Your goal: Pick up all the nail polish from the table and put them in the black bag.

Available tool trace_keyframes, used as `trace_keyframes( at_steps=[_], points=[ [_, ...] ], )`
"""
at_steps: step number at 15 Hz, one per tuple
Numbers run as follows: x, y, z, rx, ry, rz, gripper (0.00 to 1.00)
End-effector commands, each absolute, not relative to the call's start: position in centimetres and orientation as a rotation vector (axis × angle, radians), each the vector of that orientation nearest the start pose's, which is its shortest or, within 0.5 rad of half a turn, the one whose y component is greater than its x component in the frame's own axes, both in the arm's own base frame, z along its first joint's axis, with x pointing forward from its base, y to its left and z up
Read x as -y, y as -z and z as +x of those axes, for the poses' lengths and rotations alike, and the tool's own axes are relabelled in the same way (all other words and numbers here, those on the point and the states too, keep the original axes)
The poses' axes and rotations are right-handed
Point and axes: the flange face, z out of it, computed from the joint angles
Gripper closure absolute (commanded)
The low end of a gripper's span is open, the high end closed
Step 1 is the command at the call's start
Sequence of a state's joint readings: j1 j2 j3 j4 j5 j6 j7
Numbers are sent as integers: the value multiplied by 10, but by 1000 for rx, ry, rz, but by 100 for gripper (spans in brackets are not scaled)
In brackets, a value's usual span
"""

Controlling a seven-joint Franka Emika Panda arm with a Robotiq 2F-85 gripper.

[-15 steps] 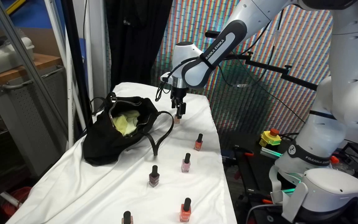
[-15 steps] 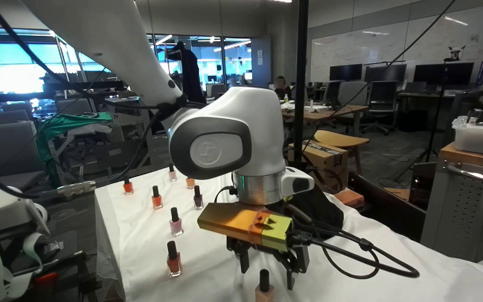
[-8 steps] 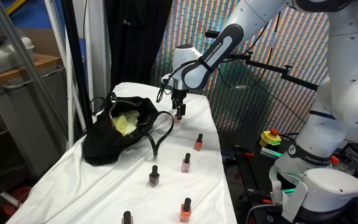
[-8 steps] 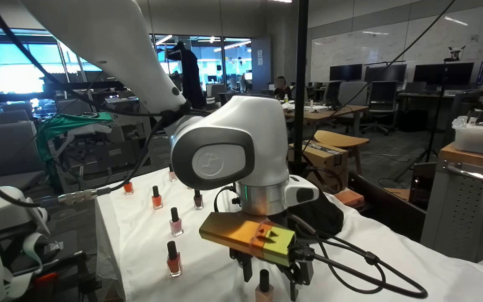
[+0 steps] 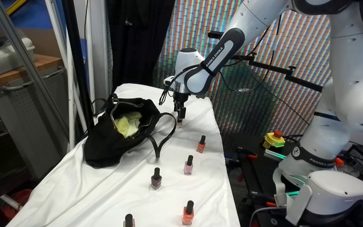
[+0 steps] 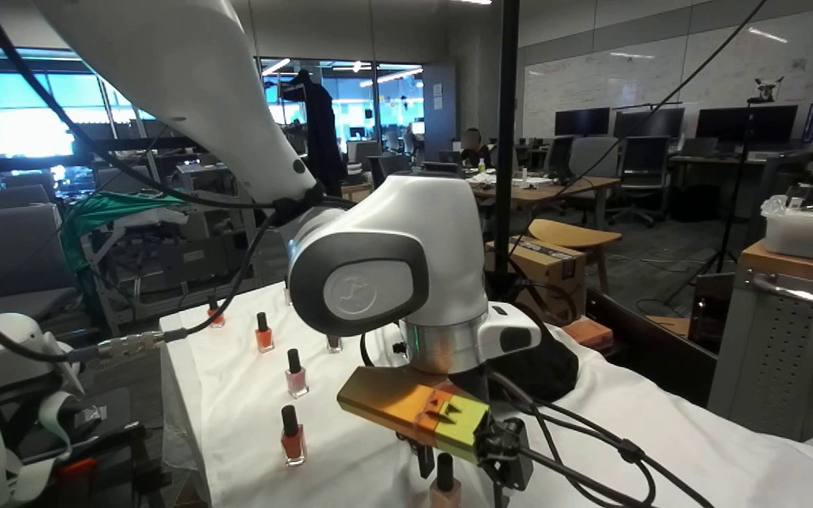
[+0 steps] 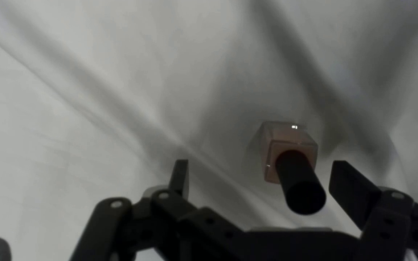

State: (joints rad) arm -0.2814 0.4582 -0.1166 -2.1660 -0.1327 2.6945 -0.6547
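The place looks like a robotics lab in an office. In an exterior view, a robot arm (image 5: 214, 60) reaches over one long edge of the table (image 5: 210, 192); beyond that edge sit a red-and-yellow stop button (image 5: 274, 140) and a white headset (image 5: 340, 189), beyond the opposite edge a grey workbench (image 5: 27, 110). In an exterior view, monitors (image 6: 581, 122), desk chairs (image 6: 650, 164) and a whiteboard (image 6: 590, 88) show past the table's far edge.

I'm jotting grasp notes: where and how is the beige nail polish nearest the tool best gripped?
Probably by its narrow black cap, coming from straight above: the beige nail polish stands upright, cap on top, wider body below. In the wrist view the cap lies off-centre between the open jaws of the tool, so centring before closing seems wise.
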Motion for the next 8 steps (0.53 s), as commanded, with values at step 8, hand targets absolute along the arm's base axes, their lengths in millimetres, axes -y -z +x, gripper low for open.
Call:
trace_keyframes(
  at_steps=[8],
  points=[
    [218,-174,531,507,25,-3233,0]
  ],
)
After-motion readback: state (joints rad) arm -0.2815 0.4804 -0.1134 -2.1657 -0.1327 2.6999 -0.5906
